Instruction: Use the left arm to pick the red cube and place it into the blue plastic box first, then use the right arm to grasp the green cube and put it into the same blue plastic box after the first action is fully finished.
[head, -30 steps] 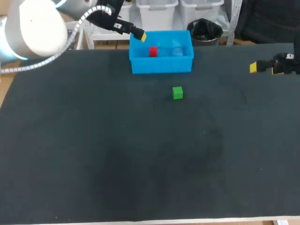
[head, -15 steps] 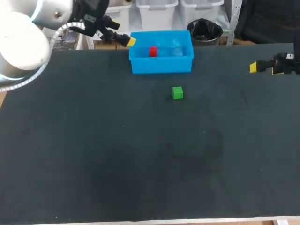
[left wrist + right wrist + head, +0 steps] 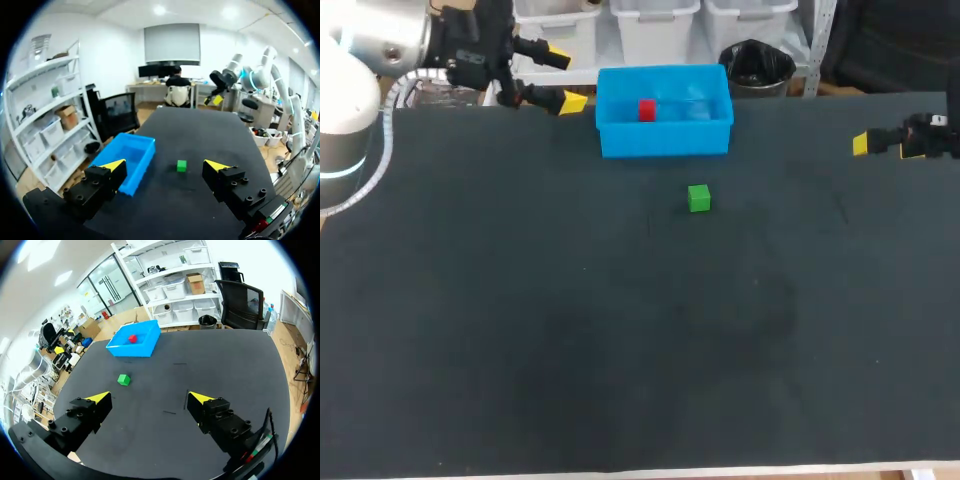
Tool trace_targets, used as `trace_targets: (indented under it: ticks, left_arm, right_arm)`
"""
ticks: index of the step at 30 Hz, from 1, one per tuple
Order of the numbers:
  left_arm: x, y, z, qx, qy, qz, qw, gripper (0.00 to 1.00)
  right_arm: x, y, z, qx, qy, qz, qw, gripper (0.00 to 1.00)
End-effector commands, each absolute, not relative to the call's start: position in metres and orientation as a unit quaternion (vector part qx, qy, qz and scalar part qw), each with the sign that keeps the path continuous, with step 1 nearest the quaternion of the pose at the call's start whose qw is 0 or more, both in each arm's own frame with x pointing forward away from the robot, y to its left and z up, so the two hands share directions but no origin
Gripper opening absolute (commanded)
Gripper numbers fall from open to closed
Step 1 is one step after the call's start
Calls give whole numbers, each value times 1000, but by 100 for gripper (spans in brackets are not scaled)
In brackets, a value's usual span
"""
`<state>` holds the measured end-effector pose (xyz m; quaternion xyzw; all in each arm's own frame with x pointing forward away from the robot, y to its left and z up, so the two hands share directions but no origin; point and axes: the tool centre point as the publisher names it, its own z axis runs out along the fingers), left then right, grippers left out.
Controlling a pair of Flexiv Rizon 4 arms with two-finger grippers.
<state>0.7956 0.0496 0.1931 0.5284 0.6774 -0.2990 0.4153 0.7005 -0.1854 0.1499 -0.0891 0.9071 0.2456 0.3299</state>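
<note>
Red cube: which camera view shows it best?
The head view: it looks down into the box, showing the red cube plainly. The right wrist view shows it smaller; the left wrist view does not show it.

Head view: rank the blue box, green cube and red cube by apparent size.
1. blue box, clearly largest.
2. green cube and red cube: about alike; red sits farther back, inside the box, so unranked.

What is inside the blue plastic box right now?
A small red cube sits inside the blue plastic box. Its front wall hides a strip of the floor in the head view.
</note>
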Motion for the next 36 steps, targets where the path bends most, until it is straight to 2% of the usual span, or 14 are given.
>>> trace_targets:
  ticks: [1, 8, 25, 36]
  left_arm:
    - [789, 58, 186, 529, 663, -313, 426, 100]
    - [779, 66, 171, 541, 667, -314, 405, 100]
    - [779, 69, 169, 538, 670, -311, 406, 100]
    - [779, 69, 169, 538, 670, -311, 406, 100]
  right_arm:
    - [700, -186, 150, -89, 907, 245, 330, 100]
    - [700, -186, 150, -89, 907, 245, 330, 100]
    - [700, -186, 150, -89, 907, 245, 330, 100]
    - [738, -108, 142, -108, 936, 197, 270, 100]
